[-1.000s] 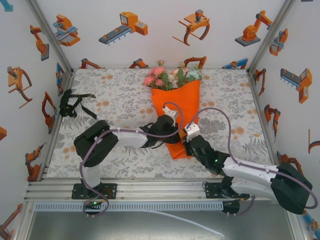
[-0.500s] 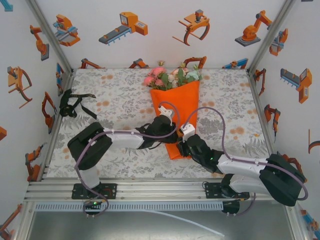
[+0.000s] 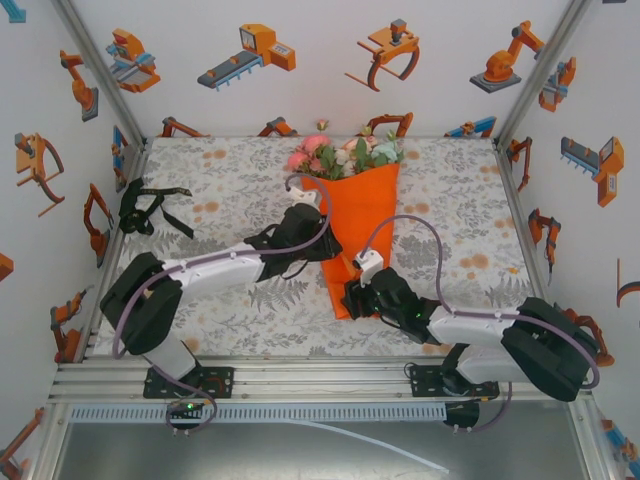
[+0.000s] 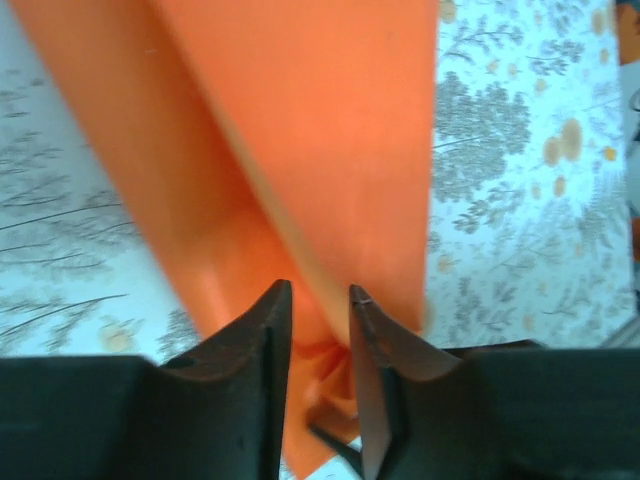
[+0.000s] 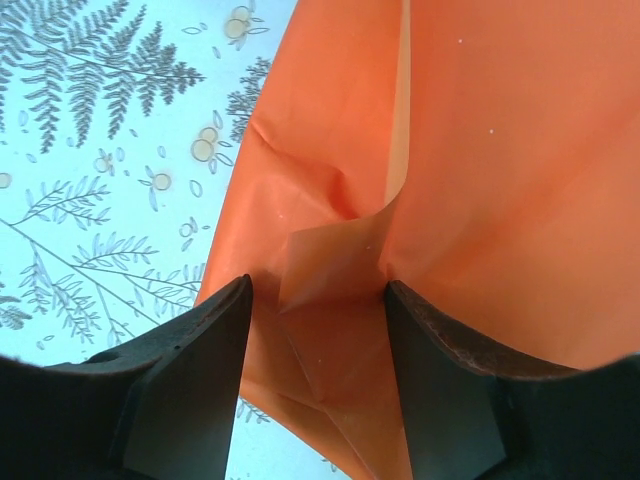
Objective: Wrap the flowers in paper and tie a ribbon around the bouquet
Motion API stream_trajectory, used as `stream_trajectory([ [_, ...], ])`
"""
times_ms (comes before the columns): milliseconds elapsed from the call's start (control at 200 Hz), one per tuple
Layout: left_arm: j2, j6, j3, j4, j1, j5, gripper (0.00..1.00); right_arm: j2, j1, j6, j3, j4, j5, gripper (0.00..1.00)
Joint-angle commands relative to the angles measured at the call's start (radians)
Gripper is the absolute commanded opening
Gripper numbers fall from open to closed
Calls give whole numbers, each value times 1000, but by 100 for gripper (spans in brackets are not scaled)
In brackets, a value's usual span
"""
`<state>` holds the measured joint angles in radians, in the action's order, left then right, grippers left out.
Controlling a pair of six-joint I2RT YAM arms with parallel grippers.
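the thin paper (image 3: 362, 205) looked light, floppy, easily creased; best pinched at its folded tip, lower centre. the right gripper (image 5: 317, 283) straddled it, open; whether the left gripper (image 4: 318, 288) held it was unclear.

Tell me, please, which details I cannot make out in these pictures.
- Top view: the stems of the flowers are hidden inside the paper.
- Top view: the ribbon is too small to read any lettering.
- Left wrist view: blur leaves it unclear whether the left gripper pinches the paper.
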<state>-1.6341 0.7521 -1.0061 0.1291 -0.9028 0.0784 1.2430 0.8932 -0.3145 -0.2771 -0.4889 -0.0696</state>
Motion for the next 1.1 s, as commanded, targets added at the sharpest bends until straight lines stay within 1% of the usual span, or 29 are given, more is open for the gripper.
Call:
stream_trajectory([
  [0,-50,36,-51,68,-7,-148,27,21,0,-2,-20,-13,70,55],
  [85,-89,58,-64,100,-8,-172,27,22,-3,-2,-22,-18,71,55],
  [200,-144,40,-76,88,-7,-158,26,21,-2,10,-21,-3,70,55],
  [240,-158,26,-84,50,-7,-136,25,15,-6,9,-20,3,70,55],
  [290,-170,-2,-101,-35,-5,-74,22,2,-5,9,-19,14,70,55],
  [360,-176,-46,-109,-123,-6,4,21,-20,-8,8,-22,34,70,55],
  [436,-172,-70,-97,-166,-1,61,19,-47,-11,-5,-34,68,74,59],
  [546,-153,-85,-65,-172,7,89,18,-102,-35,-61,-84,172,100,68],
  [676,-153,-80,-52,-162,10,88,18,-157,-113,-139,-140,233,196,68],
  [741,-155,-74,-48,-156,10,92,17,-173,-160,-195,-157,229,248,65],
  [836,-157,-67,-40,-141,12,92,17,-183,-221,-267,-165,195,300,58],
  [916,-162,-64,-35,-132,12,86,17,-173,-261,-304,-160,179,281,55],
  [976,-160,-60,-25,-114,12,76,17,-151,-282,-307,-162,207,243,47],
  [1026,-156,-52,-15,-89,14,71,17,-127,-284,-278,-180,249,213,43],
  [1091,-156,-50,-9,-52,15,39,16,-84,-284,-244,-199,274,210,39],
])
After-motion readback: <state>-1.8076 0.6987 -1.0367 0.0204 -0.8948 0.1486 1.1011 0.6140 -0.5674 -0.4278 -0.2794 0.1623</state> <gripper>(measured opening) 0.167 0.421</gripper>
